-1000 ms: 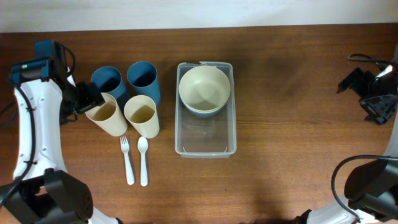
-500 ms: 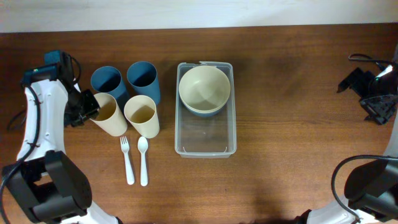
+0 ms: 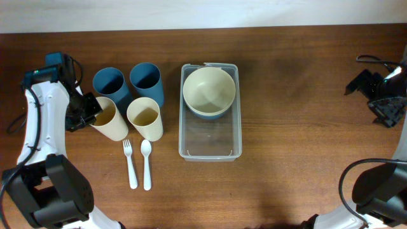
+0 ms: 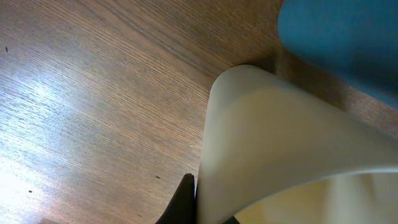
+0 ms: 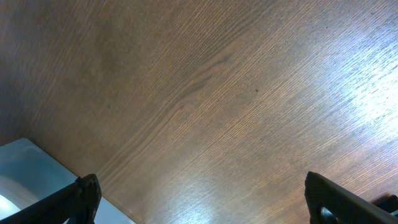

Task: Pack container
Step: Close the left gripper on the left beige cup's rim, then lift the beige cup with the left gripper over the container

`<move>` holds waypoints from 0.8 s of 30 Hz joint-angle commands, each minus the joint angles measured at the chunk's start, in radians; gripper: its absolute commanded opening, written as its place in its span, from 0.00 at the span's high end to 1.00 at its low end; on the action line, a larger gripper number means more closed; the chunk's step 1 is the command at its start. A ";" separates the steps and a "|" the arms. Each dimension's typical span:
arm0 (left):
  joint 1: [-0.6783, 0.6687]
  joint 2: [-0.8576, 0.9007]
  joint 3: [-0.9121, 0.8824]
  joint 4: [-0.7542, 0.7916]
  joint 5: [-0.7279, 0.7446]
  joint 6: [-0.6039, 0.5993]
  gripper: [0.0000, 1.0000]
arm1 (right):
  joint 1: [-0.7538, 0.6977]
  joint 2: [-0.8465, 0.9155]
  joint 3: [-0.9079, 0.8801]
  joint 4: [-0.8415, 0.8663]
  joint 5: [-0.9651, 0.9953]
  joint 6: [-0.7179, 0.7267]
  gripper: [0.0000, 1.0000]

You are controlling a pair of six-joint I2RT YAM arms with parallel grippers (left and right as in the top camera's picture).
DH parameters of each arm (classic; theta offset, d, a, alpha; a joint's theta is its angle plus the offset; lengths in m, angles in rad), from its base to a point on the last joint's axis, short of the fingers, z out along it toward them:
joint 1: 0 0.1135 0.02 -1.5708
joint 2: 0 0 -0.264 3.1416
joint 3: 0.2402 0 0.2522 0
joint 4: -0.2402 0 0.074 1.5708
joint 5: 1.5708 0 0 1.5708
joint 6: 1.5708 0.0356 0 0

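The clear container (image 3: 210, 137) lies lengthwise at the table's middle; a cream bowl (image 3: 208, 89) nested in a blue bowl fills its far end. Left of it stand two blue cups (image 3: 109, 83) and two cream cups. My left gripper (image 3: 91, 109) is shut on the rim wall of the left cream cup (image 3: 109, 121). The left wrist view shows one black finger (image 4: 183, 202) pressed against the outside of that cup (image 4: 280, 143), the other finger mostly hidden inside it. My right gripper (image 3: 381, 95) hangs open at the far right, its fingers (image 5: 84, 196) wide over bare wood.
The second cream cup (image 3: 145, 117) stands right beside the held one. A white fork (image 3: 130, 164) and a white spoon (image 3: 147, 165) lie in front of the cups. A blue cup (image 4: 342, 37) is close behind the held cup. A container corner (image 5: 25, 168) shows in the right wrist view.
My left gripper has moved onto the left cream cup's rim and closed on its wall. The cup has barely shifted. The right arm has not moved.
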 commanded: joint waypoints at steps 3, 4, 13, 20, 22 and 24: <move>0.003 -0.058 0.031 -0.036 0.000 0.029 0.99 | -0.003 -0.022 0.014 0.000 0.005 -0.006 0.01; 0.002 -0.076 0.043 -0.044 0.000 0.035 0.99 | -0.003 -0.022 0.014 0.000 0.005 -0.006 0.01; 0.000 -0.257 0.144 -0.138 0.001 0.042 0.99 | -0.003 -0.022 0.014 0.000 0.005 -0.006 0.01; -0.138 -0.407 0.288 -0.206 0.072 0.088 0.99 | -0.003 -0.022 0.014 0.000 0.005 -0.006 0.01; -0.218 -0.436 0.342 -0.206 0.072 0.087 0.99 | -0.003 -0.022 0.014 0.000 0.005 -0.006 0.01; -0.301 -0.447 0.382 -0.203 0.072 0.087 0.99 | -0.003 -0.022 0.014 0.000 0.005 -0.006 0.01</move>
